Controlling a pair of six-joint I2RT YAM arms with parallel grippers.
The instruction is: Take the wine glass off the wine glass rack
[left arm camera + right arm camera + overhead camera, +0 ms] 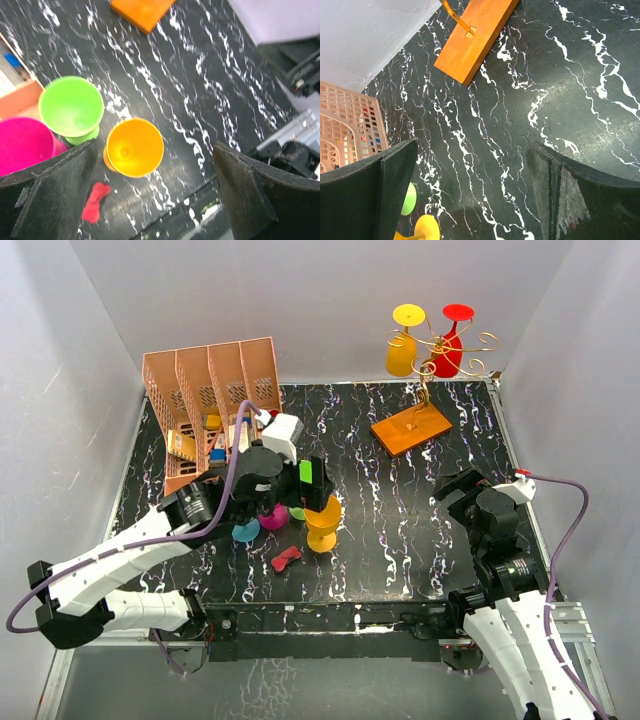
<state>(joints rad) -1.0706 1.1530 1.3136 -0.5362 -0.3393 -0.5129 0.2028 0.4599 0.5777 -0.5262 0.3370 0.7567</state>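
Top external: wine glass rack [411,428] holds yellow glass [400,354], red glass [447,357].
Left hand [155,150], right hand [472,147]: wide, empty.
Tip: I slide one out slowly.

We see a pink slotted file organiser [210,405] at the far-left corner of the black marbled table [400,530]; small items sit in its slots, but we can't identify them. A green goblet [71,106] and a magenta goblet [25,145] stand upright side by side. A small red bow-shaped piece [286,559] lies flat near them, not touching.
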